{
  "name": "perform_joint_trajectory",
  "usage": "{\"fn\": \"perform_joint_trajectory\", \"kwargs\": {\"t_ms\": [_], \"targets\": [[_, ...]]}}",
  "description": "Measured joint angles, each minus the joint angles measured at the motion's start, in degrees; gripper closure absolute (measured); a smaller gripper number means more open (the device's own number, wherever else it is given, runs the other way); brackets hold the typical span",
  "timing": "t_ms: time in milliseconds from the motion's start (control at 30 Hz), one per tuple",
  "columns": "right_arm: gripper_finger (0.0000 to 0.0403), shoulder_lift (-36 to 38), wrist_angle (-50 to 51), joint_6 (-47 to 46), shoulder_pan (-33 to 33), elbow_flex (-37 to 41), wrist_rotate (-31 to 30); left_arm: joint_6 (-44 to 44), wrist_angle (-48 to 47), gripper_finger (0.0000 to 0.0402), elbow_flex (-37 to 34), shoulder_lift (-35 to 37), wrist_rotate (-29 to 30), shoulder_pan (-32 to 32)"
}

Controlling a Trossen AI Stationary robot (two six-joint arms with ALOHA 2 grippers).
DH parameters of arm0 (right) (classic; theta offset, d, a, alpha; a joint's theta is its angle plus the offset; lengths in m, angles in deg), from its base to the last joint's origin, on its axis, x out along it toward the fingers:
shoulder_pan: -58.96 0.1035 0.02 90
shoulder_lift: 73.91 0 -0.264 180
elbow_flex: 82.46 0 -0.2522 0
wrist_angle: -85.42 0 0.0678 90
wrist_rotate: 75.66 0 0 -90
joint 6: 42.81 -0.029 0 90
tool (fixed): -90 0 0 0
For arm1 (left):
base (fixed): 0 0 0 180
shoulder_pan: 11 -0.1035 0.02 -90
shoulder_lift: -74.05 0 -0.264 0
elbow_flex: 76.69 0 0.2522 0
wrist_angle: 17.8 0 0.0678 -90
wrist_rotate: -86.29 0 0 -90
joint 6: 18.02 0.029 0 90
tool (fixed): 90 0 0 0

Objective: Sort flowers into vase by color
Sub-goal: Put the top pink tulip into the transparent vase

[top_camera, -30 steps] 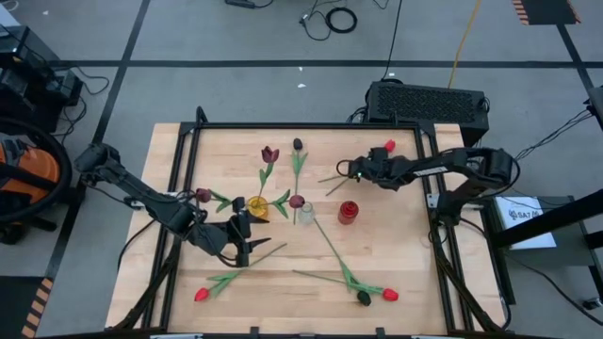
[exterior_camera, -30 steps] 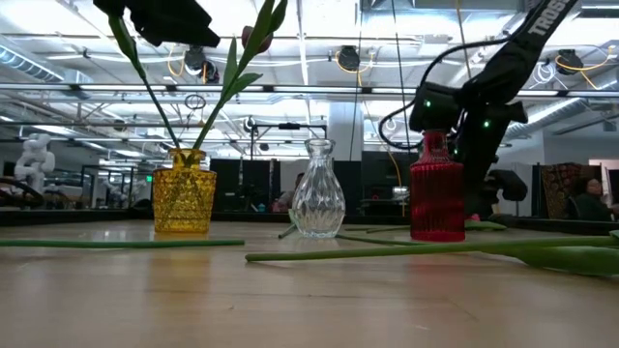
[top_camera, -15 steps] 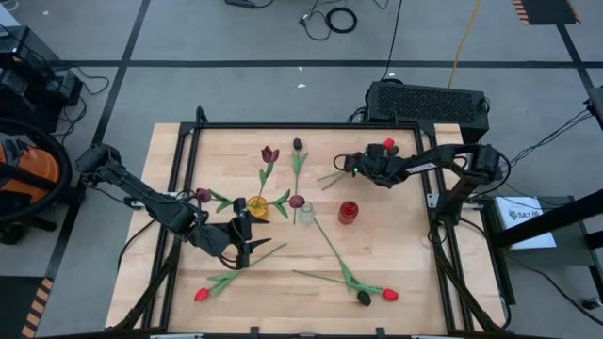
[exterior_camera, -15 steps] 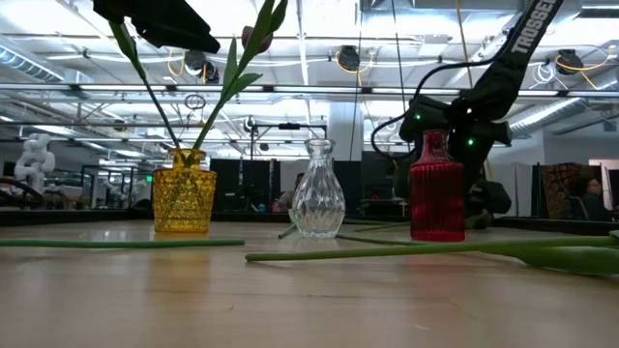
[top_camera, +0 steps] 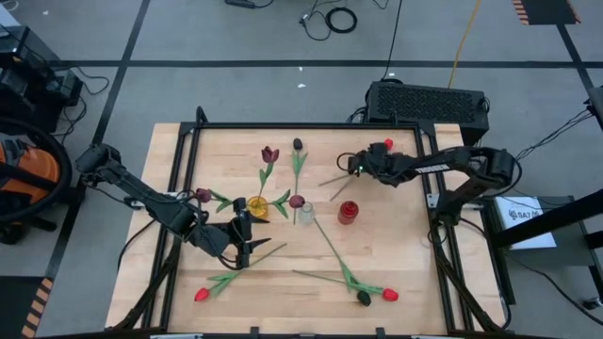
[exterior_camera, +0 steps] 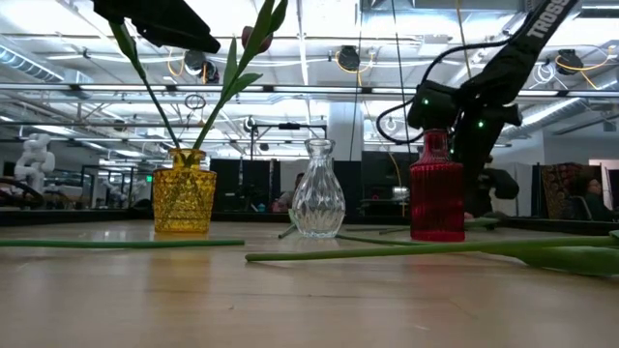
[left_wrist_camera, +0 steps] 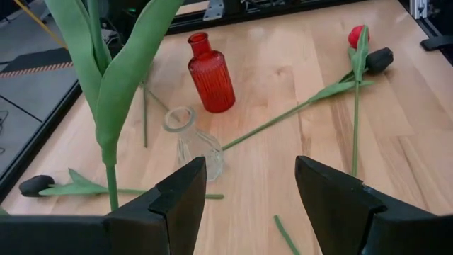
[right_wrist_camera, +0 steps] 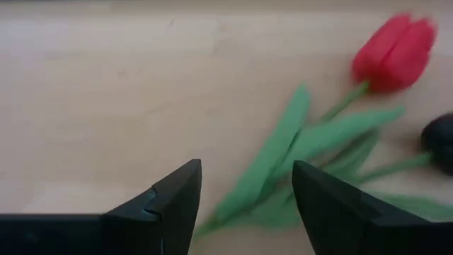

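A red tulip (right_wrist_camera: 393,51) lies flat on the table at the far right, its head (top_camera: 388,145) beside my right gripper (top_camera: 359,168). That gripper is open, and its fingers stand on either side of the tulip's leaves (right_wrist_camera: 269,170). A yellow vase (top_camera: 256,208) holds three maroon tulips (top_camera: 270,153). Beside it stand a clear vase (left_wrist_camera: 197,145) and a red vase (left_wrist_camera: 210,73), both without flowers. My left gripper (left_wrist_camera: 248,198) hovers open, with nothing in it, just on the near side of the yellow vase. My right gripper comes slanting down over the red tulip's leaf (right_wrist_camera: 244,191), with one open finger on each side of it. Whether a finger touches the leaf, I cannot tell. The tulip lies flat on the wood.
A black tulip (top_camera: 298,144) lies at the far middle, and a maroon head (top_camera: 297,201) leans out of the yellow vase toward the clear vase. Near the front edge lie a red tulip (top_camera: 201,294), another red one (top_camera: 389,295) and a black one (top_camera: 364,298). A black rail (top_camera: 311,125) frames the table.
My right gripper has shifted a little toward the table's far left and then come back to about where it was, over the red tulip. The tulip has stayed on the table.
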Motion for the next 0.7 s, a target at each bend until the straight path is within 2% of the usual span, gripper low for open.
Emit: {"fn": "perform_joint_trajectory", "kwargs": {"t_ms": [333,600,700], "targets": [[0.0188,0.0,-1.3,1.7,-3.7,0.0,-0.3,-0.6,0.0,0.0178,0.0,0.0,0.0,0.0],[0.0188,0.0,-1.4,1.7,-0.2,0.0,0.8,-1.7,-0.1,0.0178,0.0,0.0,0.0,0.0],[0.0188,0.0,-0.7,0.3,0.5,-0.1,-1.1,-1.7,-0.1,0.0178,0.0,0.0,0.0,0.0]]}}
